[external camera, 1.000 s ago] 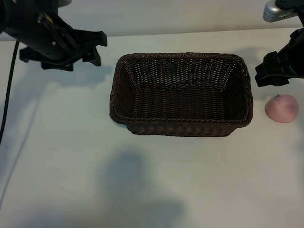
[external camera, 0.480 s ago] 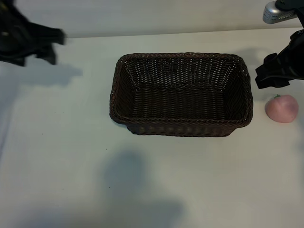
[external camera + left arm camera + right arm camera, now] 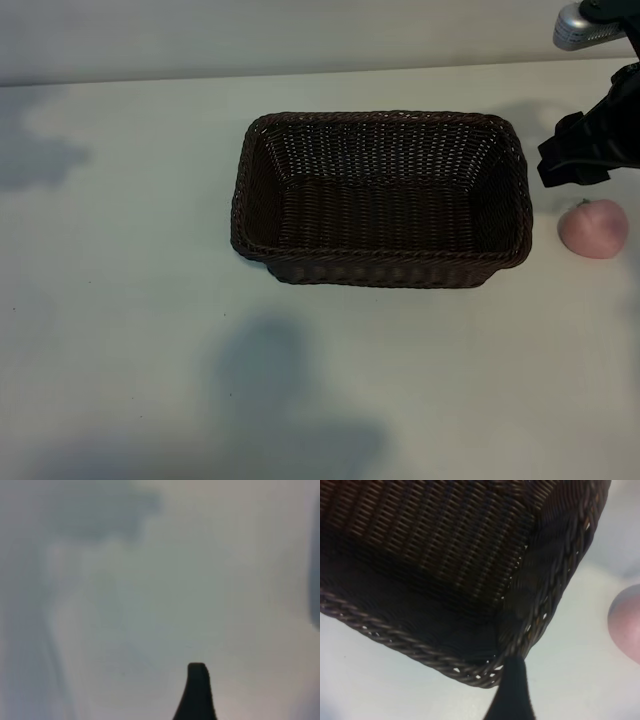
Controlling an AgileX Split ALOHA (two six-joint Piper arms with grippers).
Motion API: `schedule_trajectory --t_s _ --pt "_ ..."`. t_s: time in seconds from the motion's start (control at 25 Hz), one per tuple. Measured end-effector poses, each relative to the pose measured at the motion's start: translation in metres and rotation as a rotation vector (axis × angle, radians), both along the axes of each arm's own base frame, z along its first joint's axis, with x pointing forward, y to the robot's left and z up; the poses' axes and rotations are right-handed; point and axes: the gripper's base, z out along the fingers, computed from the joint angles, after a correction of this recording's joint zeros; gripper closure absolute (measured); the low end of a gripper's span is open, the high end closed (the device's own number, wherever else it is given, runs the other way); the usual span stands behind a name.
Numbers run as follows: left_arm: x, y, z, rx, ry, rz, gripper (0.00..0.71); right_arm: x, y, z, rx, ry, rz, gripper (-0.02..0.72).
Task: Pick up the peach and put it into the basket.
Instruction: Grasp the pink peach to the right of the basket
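The peach (image 3: 594, 229) is a small pale-pink fruit lying on the white table just right of the basket (image 3: 380, 270); it also shows in the right wrist view (image 3: 627, 622). The basket is a dark-brown woven rectangle, empty, in the table's middle, and its corner (image 3: 520, 630) fills the right wrist view. My right gripper (image 3: 577, 160) hovers open just behind the peach, beside the basket's right end, holding nothing. My left gripper is outside the exterior view. Its wrist view shows only one dark fingertip (image 3: 197, 680) over bare table, with nothing held.
White table surface (image 3: 130, 300) lies all around the basket, with soft shadows at front centre and far left. A silver camera part (image 3: 580, 25) sits at the top right corner above the right arm.
The left arm has swung away to the left and out of the exterior view. The right arm, peach and basket have not moved.
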Motion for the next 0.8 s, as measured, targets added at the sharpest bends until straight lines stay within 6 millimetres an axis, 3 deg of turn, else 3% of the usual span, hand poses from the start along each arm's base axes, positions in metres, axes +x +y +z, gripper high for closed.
schedule_trajectory --t_s 0.2,0.44,0.52,0.64,0.8 --pt "-0.044 -0.005 0.027 -0.003 -0.119 -0.012 0.112 0.000 0.000 0.000 0.000 0.000 0.000 0.108" --pt "-0.117 -0.011 0.036 -0.001 -0.305 -0.007 0.112 0.000 0.000 0.000 0.000 0.001 0.000 0.108" --pt "-0.151 -0.013 0.043 0.019 -0.405 -0.004 0.112 0.000 0.000 0.000 0.000 0.002 0.000 0.108" --pt "-0.183 -0.015 0.040 0.032 -0.469 -0.008 0.112 0.000 0.000 0.000 0.000 0.002 0.001 0.108" --pt "-0.212 -0.017 0.020 0.056 -0.480 -0.033 0.112 0.000 0.000 0.000 0.000 0.003 0.001 0.108"
